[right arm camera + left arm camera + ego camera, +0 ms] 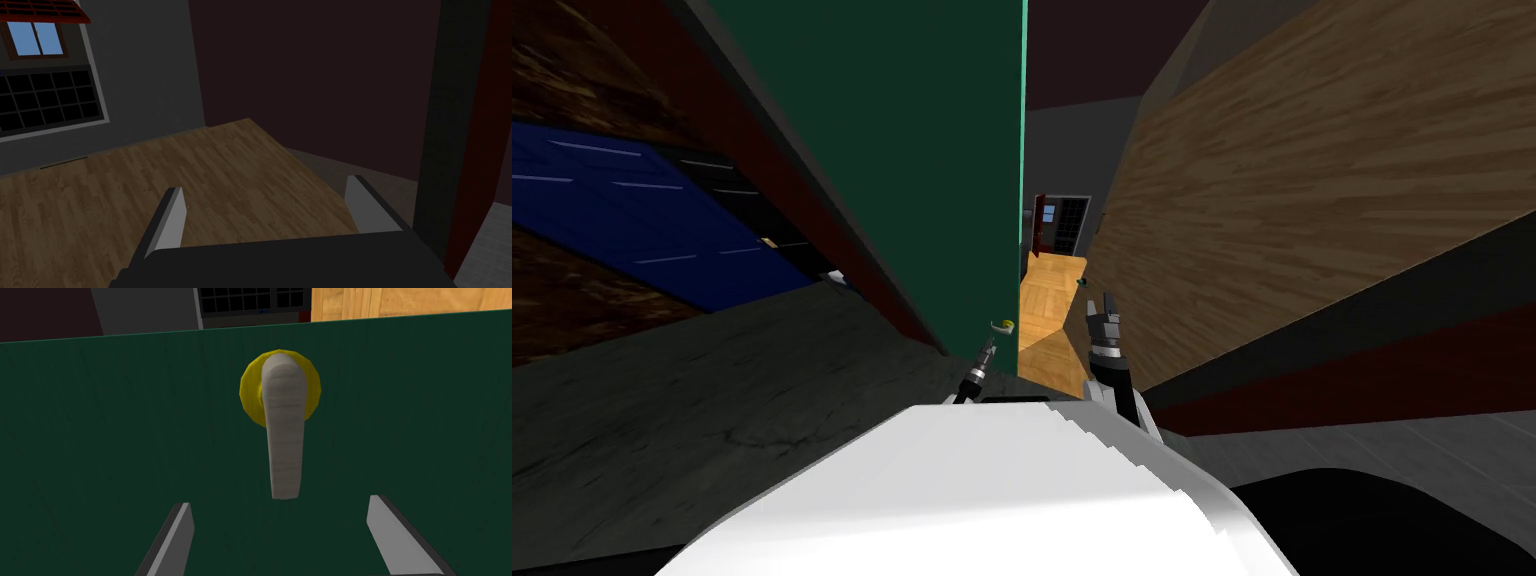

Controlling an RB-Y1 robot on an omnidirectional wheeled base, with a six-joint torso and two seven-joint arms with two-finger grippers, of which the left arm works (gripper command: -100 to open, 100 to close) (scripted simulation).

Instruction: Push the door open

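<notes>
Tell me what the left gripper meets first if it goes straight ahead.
Probably the grey lever handle, standing proud of the green door just ahead of the open left gripper; depth is unclear, so possibly the door itself.

Near me the floor [712, 430] is dark grey, with faint veins like stone. Past the edge of the green door [912, 150] it changes to a wooden floor [1052, 300] of light brown planks. In the right wrist view a wall of brown planks reaches a grey wall [145, 65] and a dark red ceiling [310, 75]. A pale grey tiled patch [482, 250] lies beside a dark post.
</notes>
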